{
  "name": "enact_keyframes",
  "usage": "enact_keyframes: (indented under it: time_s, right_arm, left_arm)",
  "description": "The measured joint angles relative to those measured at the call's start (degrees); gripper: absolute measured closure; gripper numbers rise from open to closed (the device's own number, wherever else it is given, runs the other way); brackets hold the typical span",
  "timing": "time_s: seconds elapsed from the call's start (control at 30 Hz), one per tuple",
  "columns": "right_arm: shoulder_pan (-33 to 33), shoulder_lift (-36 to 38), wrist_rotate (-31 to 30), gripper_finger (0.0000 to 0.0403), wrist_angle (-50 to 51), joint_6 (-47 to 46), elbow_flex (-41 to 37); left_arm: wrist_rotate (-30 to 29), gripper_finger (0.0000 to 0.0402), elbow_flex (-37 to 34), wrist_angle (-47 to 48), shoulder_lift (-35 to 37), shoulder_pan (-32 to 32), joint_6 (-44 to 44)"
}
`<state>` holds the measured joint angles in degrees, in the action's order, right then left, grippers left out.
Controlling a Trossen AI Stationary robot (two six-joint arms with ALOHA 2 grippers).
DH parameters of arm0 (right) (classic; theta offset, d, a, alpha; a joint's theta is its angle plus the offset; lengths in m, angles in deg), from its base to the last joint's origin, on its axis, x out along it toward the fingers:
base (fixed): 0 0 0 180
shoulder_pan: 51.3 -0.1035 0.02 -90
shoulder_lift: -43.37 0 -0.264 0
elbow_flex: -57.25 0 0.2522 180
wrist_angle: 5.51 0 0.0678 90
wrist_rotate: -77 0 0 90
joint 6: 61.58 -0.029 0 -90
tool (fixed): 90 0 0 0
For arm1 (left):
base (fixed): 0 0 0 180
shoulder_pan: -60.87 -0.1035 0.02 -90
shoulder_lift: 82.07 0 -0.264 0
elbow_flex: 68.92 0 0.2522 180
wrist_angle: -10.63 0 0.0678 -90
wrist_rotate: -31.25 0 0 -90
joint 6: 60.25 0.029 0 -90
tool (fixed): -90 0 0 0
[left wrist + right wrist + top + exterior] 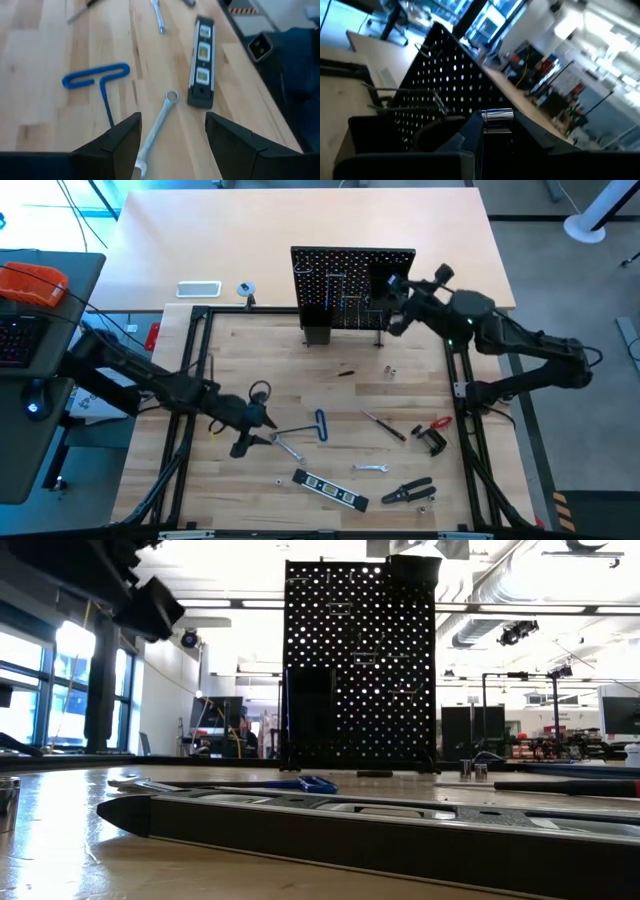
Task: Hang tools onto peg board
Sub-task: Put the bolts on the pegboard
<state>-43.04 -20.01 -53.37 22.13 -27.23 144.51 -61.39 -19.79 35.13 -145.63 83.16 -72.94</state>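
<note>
left gripper (pixel 172 145): fingers part open, in the air above silver wrench (pixel 157 127), near desk's front edge | right gripper (pixel 392 305): at peg board (pixel 350 285), pinching small silver piece (pixel 497 121)

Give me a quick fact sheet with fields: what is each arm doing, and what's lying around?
left gripper: open, fingers well above a silver wrench on the table
right gripper: at the peg board, closed on a small silver part
on table: blue-handled bent key, black level, black-handled pliers, red-and-black clamp
</note>
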Motion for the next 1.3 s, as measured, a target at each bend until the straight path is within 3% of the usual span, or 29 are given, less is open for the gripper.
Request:
enact_keyframes:
  time_s: [0.23,0.6,0.9,1.13,1.3]
  right_arm:
    - [3.6,-5.5,5.1,0.0334,15.2,-7.9,10.8]
    - [8.1,-11.8,8.0,0.0324,33.4,-16.6,21.3]
    - [11.8,-12.4,14.4,0.0321,35.0,-18.9,21.7]
    - [12.0,-12.1,15.2,0.0319,35.2,-18.4,21.7]
    - [12.0,-12.0,15.4,0.0286,35.2,-18.2,21.7]
  left_arm:
    - [-1.2,0.0188,0.0,-0.9,-6.0,3.8,-3.6]
    - [-9.8,0.0209,0.0,-1.9,-9.3,11.6,-7.8]
    - [-10.9,0.0213,0.0,-3.7,-12.1,15.2,-12.7]
    - [-13.4,0.0213,0.0,-5.0,-13.2,17.3,-14.7]
    - [-15.2,0.0213,0.0,-5.1,-13.2,18.2,-15.6]
